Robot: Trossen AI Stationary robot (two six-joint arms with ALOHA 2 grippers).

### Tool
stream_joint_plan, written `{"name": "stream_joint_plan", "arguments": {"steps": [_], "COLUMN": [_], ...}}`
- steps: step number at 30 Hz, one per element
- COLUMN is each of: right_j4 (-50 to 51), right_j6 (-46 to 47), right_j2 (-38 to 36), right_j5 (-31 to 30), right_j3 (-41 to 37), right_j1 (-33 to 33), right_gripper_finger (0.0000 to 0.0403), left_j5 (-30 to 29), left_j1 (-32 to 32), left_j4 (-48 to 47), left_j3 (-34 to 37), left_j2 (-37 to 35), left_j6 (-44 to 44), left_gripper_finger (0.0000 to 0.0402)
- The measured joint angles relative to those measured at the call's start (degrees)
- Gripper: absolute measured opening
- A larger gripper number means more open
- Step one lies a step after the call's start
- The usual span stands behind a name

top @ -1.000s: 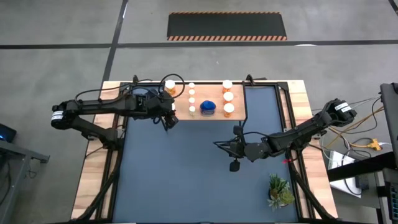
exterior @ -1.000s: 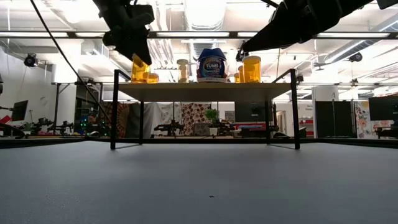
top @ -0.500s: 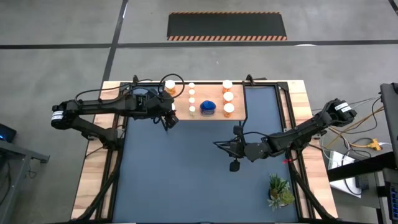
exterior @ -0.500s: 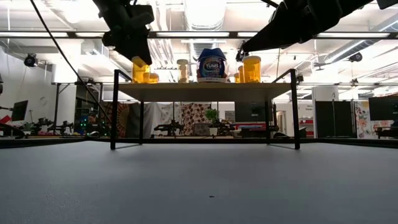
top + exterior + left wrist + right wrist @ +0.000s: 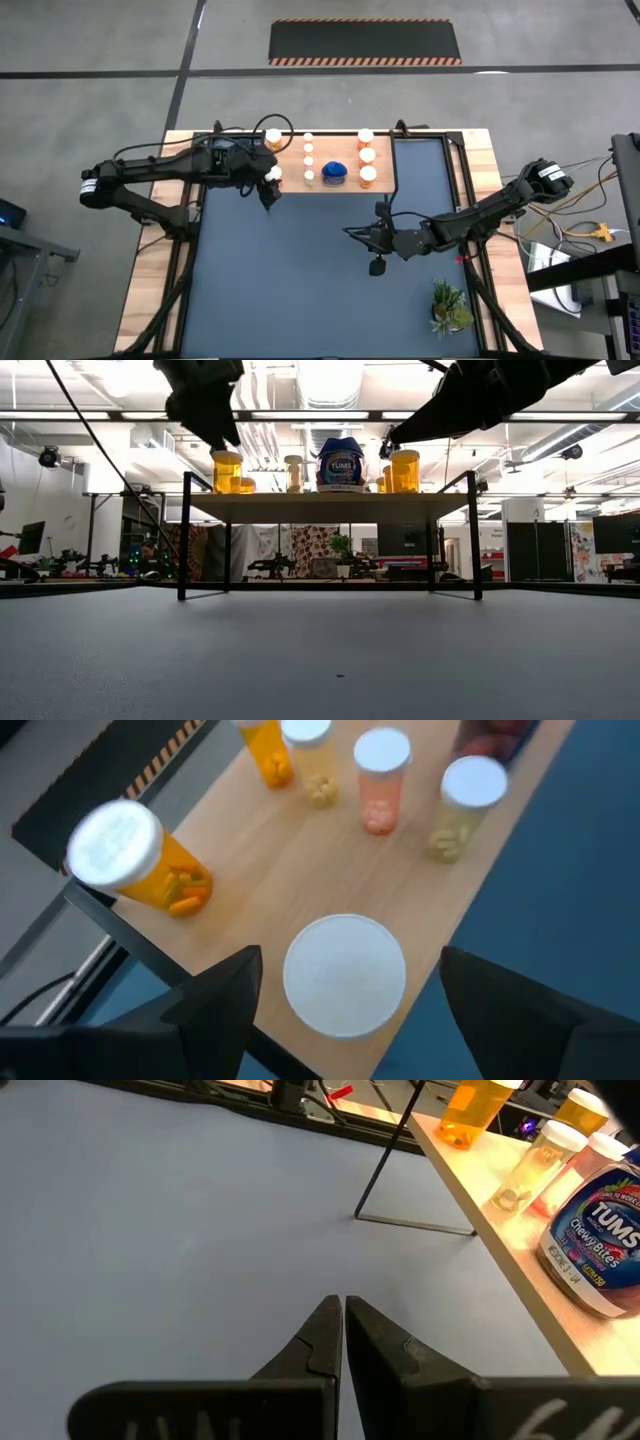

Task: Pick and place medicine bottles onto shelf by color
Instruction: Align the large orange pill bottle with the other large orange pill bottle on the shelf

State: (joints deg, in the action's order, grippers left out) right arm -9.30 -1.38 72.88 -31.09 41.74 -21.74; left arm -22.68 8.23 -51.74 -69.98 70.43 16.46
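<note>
The left tool (image 5: 345,995) hung open above a white-capped orange bottle (image 5: 272,175) standing on the shelf (image 5: 290,185) near its left front corner. Light, rigid and smooth, it looked best gripped across the body below the cap. The right tool (image 5: 343,1320) waited closed over the table (image 5: 300,290).

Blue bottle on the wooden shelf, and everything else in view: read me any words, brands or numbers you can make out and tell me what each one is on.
"TUMS": on the label of the blue round bottle standing on the light wooden shelf.
"Chewy Bites": on the same label, under the brand name.
Smaller print lower on that label: too small to read.
White-capped orange and pale medicine bottles: no readable text.
</note>
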Motion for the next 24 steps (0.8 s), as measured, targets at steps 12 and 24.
{"name": "stream_joint_plan", "arguments": {"steps": [12, 24], "right_j4": [-0.2, -0.3], "right_j6": [0.7, 1.6], "right_j2": [0.0, 0.0], "right_j5": [0.0, 0.0], "right_j3": [0.0, 0.0], "right_j1": [0.0, 0.0], "right_gripper_finger": [0.0009, 0.0009], "left_j5": [0.3, -0.1], "left_j1": [-0.5, -0.5], "left_j4": [-1.8, 0.0], "left_j3": [-0.7, 1.0], "left_j2": [-0.8, -0.2], "left_j6": [-8.2, -7.2], "left_gripper_finger": [0.0169, 0.0017]}}
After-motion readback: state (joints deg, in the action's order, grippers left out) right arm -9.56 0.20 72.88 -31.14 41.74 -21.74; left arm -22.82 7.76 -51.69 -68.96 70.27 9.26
